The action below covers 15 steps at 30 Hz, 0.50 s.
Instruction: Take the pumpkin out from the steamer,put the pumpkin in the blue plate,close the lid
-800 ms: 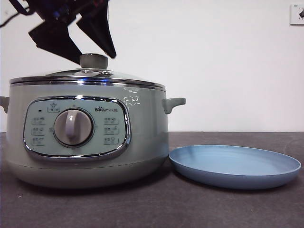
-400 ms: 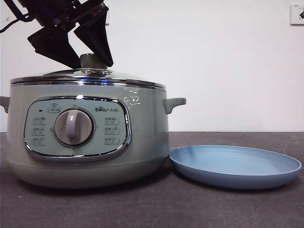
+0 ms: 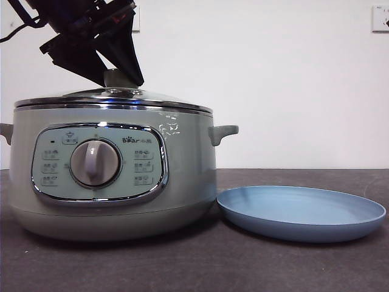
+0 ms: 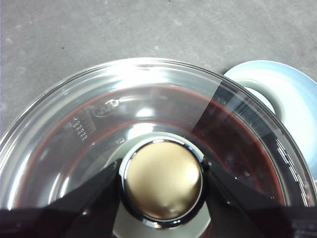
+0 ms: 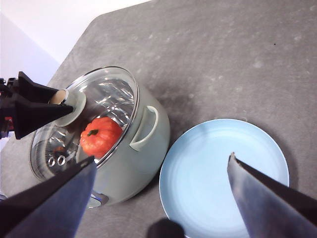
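The sage-green steamer (image 3: 188,176) stands at the left with the glass lid (image 3: 158,98) resting on its rim. In the right wrist view the orange pumpkin (image 5: 100,137) shows through the glass, inside the steamer (image 5: 143,158). My left gripper (image 3: 121,80) has come down from above, and its jaws press on both sides of the lid's knob (image 4: 162,177). The blue plate (image 3: 301,213) lies to the right of the steamer with nothing on it. My right gripper (image 5: 162,157) hangs open high over the plate (image 5: 223,168).
The steamer's side handle (image 3: 222,132) sticks out toward the plate, and the plate's rim nearly touches the steamer's base. Dark grey table (image 3: 243,267) runs in front of both. A white wall stands behind, with a socket (image 3: 380,18) at the top right.
The left gripper's jaws have dropped slightly and drawn together around the lid's knob. The lid, steamer and plate have stayed put.
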Motion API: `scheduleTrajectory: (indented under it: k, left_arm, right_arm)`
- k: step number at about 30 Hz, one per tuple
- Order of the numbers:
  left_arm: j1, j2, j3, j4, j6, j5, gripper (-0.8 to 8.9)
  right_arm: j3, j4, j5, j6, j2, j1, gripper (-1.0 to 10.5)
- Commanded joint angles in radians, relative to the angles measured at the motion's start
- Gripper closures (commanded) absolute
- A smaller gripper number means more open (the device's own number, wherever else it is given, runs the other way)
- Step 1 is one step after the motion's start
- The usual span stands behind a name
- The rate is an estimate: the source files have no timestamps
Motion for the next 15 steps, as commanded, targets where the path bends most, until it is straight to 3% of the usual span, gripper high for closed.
scheduleTrajectory:
  k: [1, 5, 15]
  left_arm:
    - [0.003, -0.043, 0.003, 0.078, 0.008, -0.004, 8.22]
    - [0.004, -0.117, 0.003, 0.103, 0.008, -0.017, 8.22]
    - [0.003, -0.357, 0.003, 0.094, 0.021, -0.188, 8.22]
  right_arm:
    - [0.002, 0.001, 0.001, 0.0, 0.0, 0.002, 5.1]
    - [0.002, 0.002, -0.002, -0.001, 0.0, 0.002, 5.1]
    - [0.003, 0.097, -0.035, 0.019, 0.039, 0.051, 5.1]
